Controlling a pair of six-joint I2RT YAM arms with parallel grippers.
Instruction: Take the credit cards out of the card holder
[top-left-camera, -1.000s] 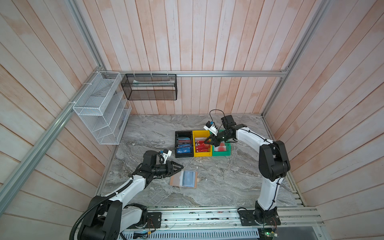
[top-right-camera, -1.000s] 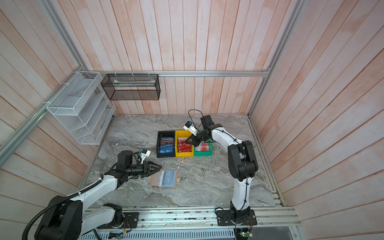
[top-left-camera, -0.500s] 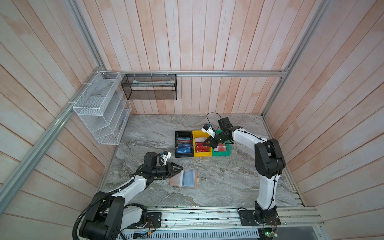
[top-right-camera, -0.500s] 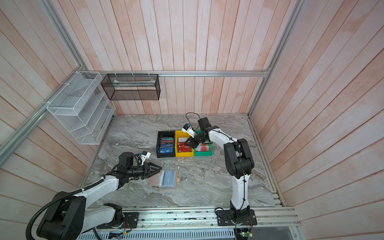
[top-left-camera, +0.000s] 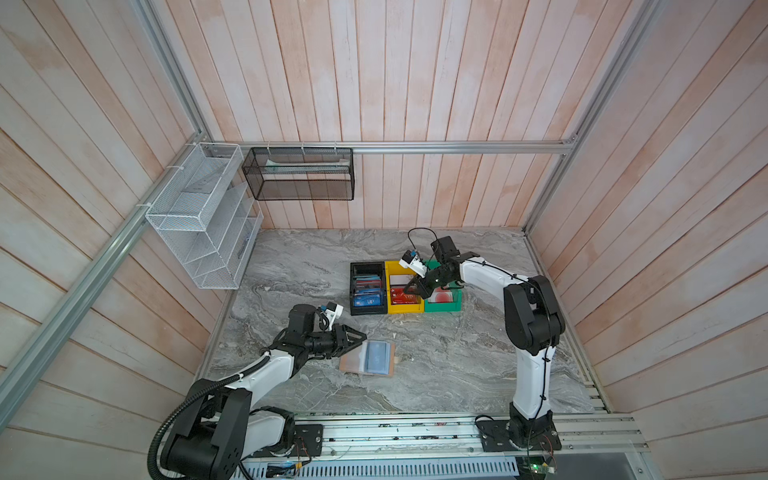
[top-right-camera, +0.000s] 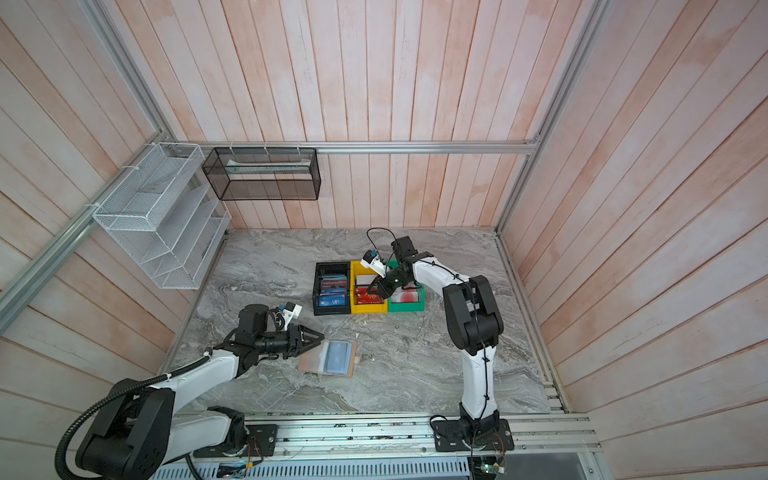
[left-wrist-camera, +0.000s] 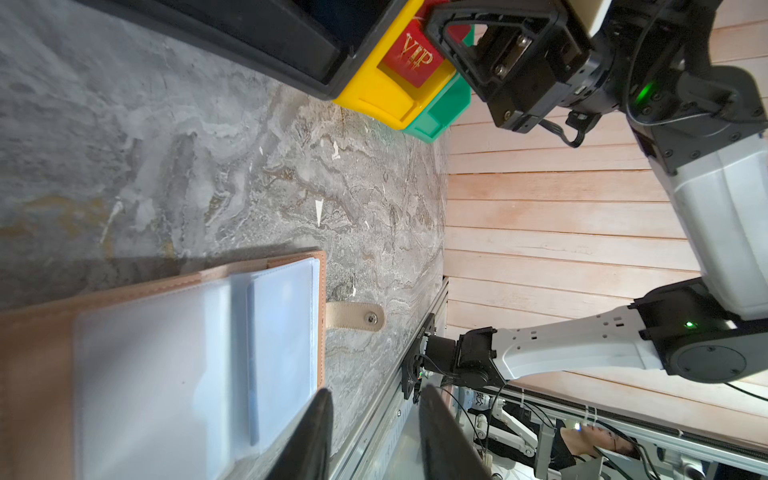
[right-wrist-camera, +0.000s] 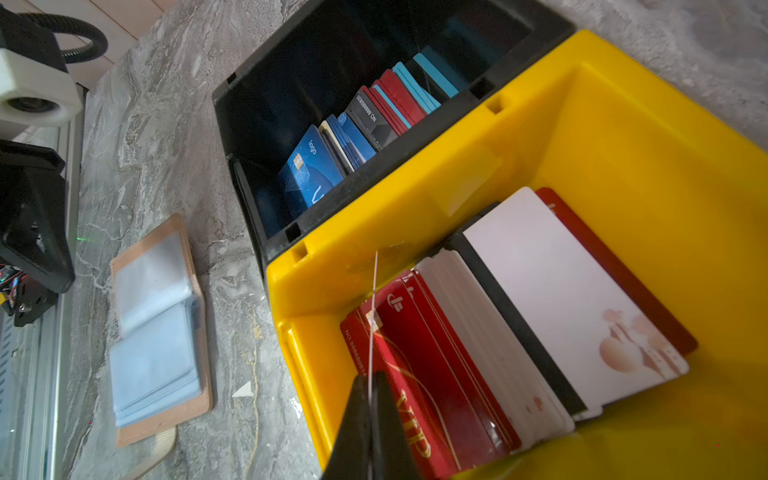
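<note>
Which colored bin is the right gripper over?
The yellow bin, in the middle between the black bin and green bin; the right gripper holds a card above it.

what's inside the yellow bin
The yellow bin holds a leaning stack: red VIP cards, then white cards. Overlap hides most faces and the floor beneath. The right fingers pinch a thin card edge-on over it.

Three bins, one card holder
</note>
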